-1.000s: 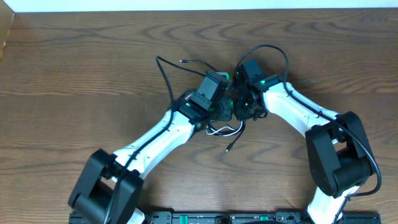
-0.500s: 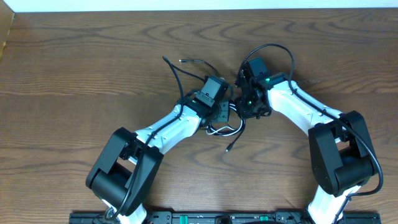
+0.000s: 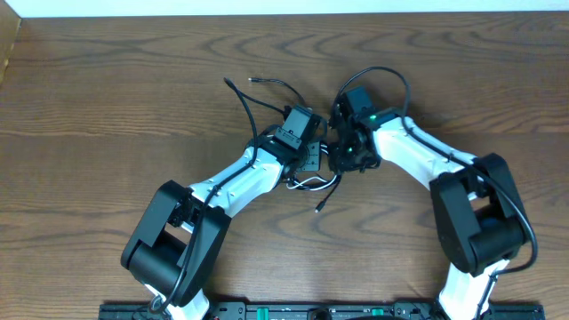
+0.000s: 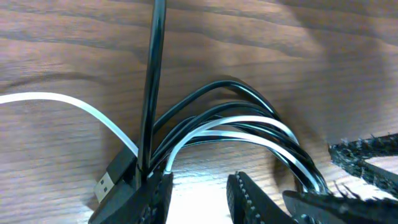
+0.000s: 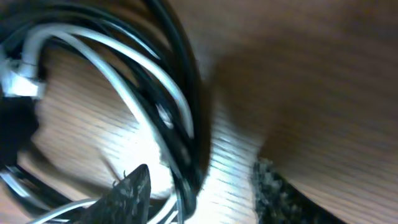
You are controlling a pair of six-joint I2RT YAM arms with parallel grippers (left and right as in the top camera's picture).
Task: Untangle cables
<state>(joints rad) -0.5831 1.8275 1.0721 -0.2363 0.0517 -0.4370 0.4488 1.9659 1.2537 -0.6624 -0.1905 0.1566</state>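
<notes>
Cables (image 4: 249, 121) have slid slightly leftward, loose black ends included.

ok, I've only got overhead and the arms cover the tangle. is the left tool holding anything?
Observer: No. The left wrist view shows the left tool open, gap empty; the looped thin white cable and thin black cables lie just past its tips.
Operator: right tool?
Observer: The right wrist view is blurred, but the right tool is open, with black and white strands running through its gap, apparently unclamped.
Operator: any plug ends close by?
Observer: A black USB plug lies on the wood right beside the left tool.
</notes>
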